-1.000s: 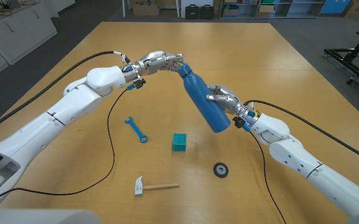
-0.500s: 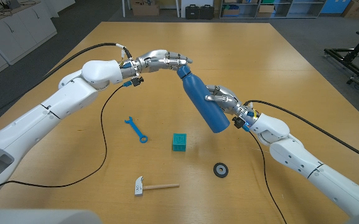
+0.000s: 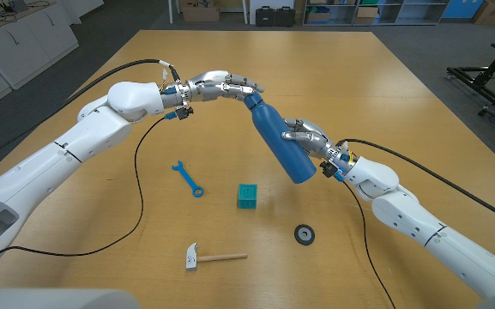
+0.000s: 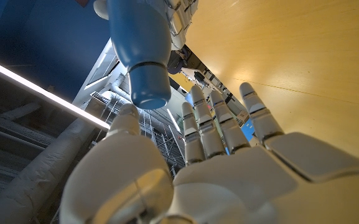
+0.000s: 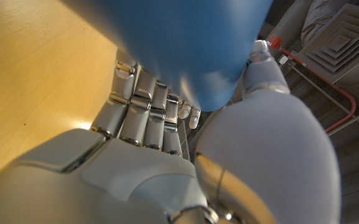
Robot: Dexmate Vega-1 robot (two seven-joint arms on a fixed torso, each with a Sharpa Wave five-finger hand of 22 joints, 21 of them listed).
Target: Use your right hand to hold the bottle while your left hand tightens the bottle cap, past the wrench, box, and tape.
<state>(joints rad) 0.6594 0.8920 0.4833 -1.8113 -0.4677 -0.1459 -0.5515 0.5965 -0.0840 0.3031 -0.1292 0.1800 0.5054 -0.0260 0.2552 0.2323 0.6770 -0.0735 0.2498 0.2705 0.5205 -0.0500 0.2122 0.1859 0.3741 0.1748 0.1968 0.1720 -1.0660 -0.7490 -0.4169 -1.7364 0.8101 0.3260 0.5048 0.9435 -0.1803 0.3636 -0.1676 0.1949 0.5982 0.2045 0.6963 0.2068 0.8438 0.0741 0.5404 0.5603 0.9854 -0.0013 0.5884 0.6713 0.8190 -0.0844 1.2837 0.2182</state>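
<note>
Blue bottle [image 3: 278, 142] tilted, gripped in right hand [image 3: 305, 135]; cap [image 3: 253, 99] just beside left hand's [image 3: 221, 85] spread, empty fingers [image 4: 199, 127].

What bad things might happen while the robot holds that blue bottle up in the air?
1. The blue metal bottle hangs tilted above the wooden table, gripped only by the right hand. A loose grip might let it slip down.
2. The left hand is open by the blue cap, not gripping it. It could miss or push the bottle sideways.
3. A falling bottle might hit the small teal box.
</note>
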